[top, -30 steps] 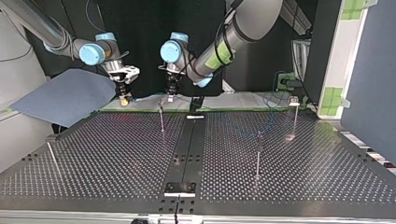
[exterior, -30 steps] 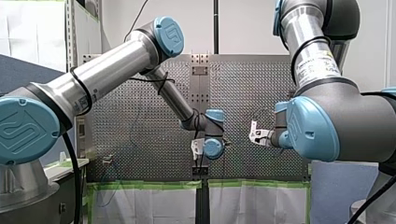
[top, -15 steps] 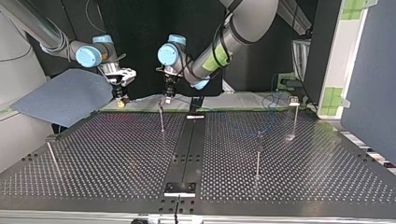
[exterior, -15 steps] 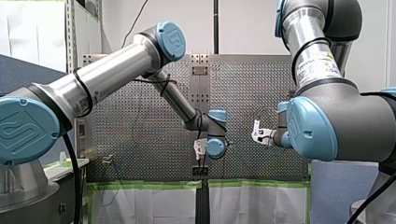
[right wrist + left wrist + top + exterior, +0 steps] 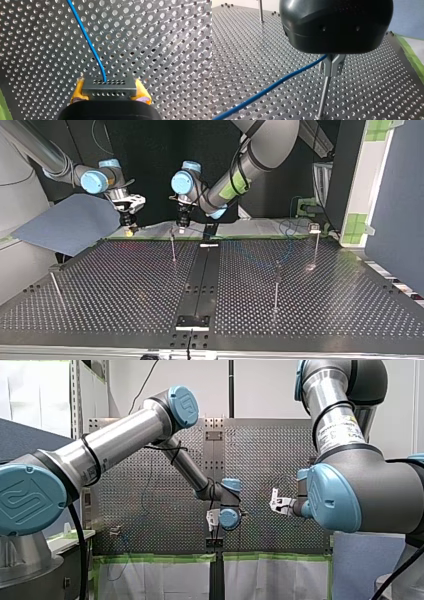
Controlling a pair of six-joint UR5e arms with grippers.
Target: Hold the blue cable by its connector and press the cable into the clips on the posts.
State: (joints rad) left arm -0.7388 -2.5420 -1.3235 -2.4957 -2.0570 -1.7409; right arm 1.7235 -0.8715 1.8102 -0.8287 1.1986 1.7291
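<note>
Metal table (image 5: 125,285), perforated, carrying a slim post (image 5: 323,96) with a clip (image 5: 332,65) on top. Left gripper (image 5: 183,225) directly above that post, grip impossible to tell behind its black housing (image 5: 335,25). Right gripper (image 5: 109,90) near the same post but apart from it, yellow pads (image 5: 78,90) clamped on the dark connector (image 5: 109,86). Blue cable (image 5: 274,85) leaving the connector, reaching the post's clip; seated or not, cannot tell.
</note>
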